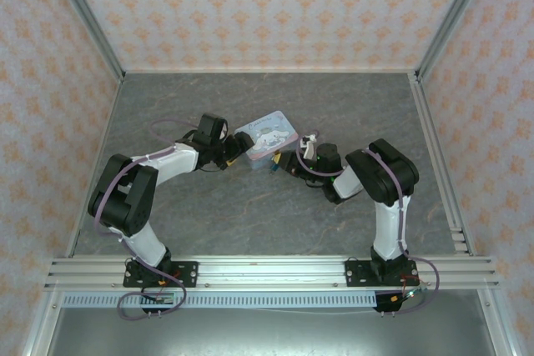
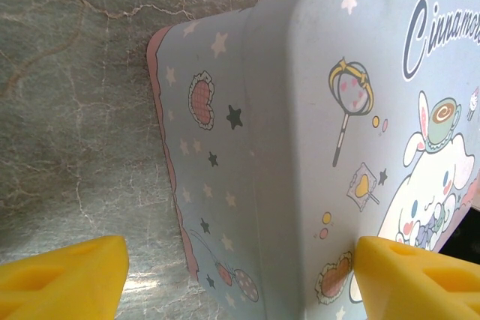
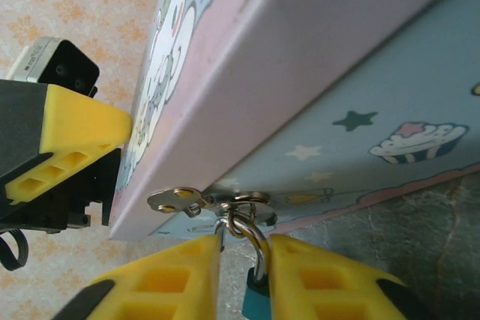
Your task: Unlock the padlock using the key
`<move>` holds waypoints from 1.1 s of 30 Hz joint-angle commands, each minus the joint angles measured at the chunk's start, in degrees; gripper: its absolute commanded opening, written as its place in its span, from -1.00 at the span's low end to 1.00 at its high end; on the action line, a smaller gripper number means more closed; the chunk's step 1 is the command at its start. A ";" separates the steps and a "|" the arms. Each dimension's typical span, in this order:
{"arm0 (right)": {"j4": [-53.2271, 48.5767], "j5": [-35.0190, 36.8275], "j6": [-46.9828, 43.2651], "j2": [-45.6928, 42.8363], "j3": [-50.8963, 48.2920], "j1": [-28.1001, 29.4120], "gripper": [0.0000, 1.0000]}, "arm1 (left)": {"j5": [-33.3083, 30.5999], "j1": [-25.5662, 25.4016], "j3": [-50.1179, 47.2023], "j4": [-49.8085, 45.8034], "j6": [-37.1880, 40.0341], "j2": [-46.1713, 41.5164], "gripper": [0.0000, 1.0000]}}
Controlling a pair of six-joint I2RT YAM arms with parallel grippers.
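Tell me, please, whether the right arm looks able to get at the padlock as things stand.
Very likely yes: the right gripper is closing its fingers around the shackle of the padlock, just under the hasp of the tin, with nothing between.

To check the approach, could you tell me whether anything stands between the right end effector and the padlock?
Nothing visible does: the padlock hangs from the tin's hasp, directly between the right end effector's fingers.
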 commanded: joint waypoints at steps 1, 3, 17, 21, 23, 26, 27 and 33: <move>3.08 -2.03 -1.15 0.20 -0.22 0.05 -0.67 | -2.32 0.03 -1.77 -3.39 0.41 0.71 0.58; 2.79 -1.89 -1.30 0.24 -0.30 -0.05 -0.77 | -2.39 0.03 -1.80 -3.49 0.46 0.67 0.58; 5.88 3.00 2.22 -2.52 -3.37 -2.00 -1.00 | -4.26 0.02 -1.84 -5.95 1.93 0.47 0.58; 8.02 4.51 4.88 -3.26 -3.42 -2.47 -1.00 | -4.08 0.06 -2.42 -5.52 1.94 0.57 0.58; 8.07 5.28 5.81 -3.79 -3.14 -2.74 -1.00 | -4.16 0.04 -2.61 -5.53 1.91 0.64 0.58; 7.42 6.54 6.33 -4.84 -3.03 -3.21 -1.00 | -4.08 -0.02 -2.44 -5.69 2.17 0.58 0.58; 7.13 7.03 6.17 -5.28 -3.36 -3.38 -1.00 | -4.12 0.01 -2.34 -5.84 2.17 0.48 0.58; 2.52 9.14 2.88 -9.52 -6.46 -4.74 -1.00 | -3.95 0.00 -1.18 -6.54 2.49 -0.56 0.58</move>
